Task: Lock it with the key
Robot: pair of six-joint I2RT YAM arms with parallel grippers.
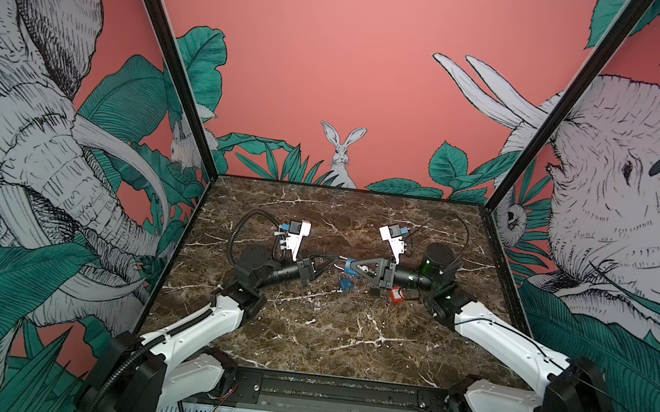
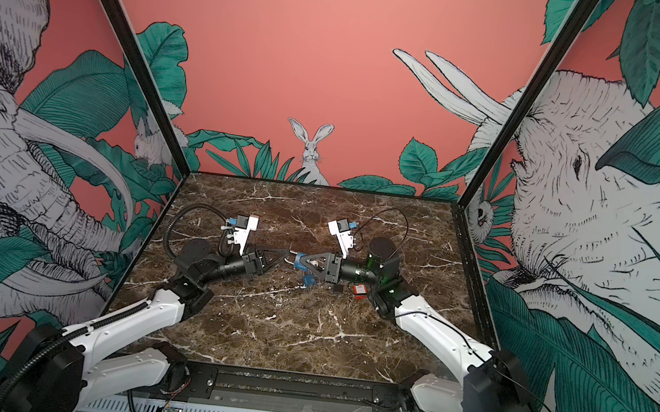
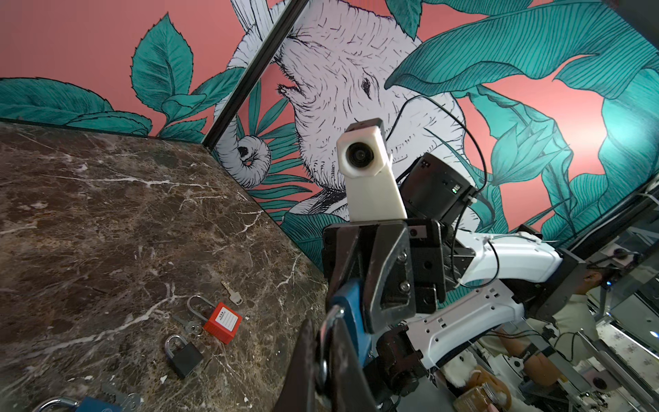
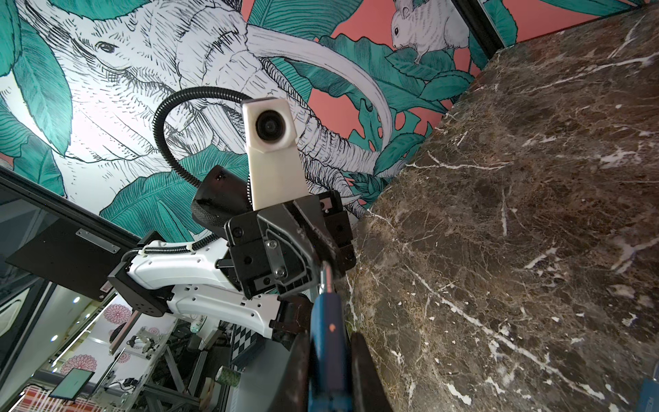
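A blue padlock [image 1: 351, 265] hangs above the middle of the marble table [image 1: 306, 338], held between both arms. My right gripper [image 1: 349, 268] is shut on its blue body [image 4: 326, 314]. From that body a silver shackle [image 4: 325, 278] runs to my left gripper [image 1: 334, 260], which is shut on the metal loop [image 3: 325, 339]. In the left wrist view three loose keys lie on the table: one [image 3: 231, 292] past the red padlock, one [image 3: 189, 324] beside it, one [image 3: 119, 396] by another blue padlock. I see no key in either gripper.
Below the grippers on the table lie a second blue padlock [image 1: 346, 284], a small black padlock [image 3: 183, 355] and a red padlock [image 3: 223, 323]. Walls enclose the table at the back and on both sides.
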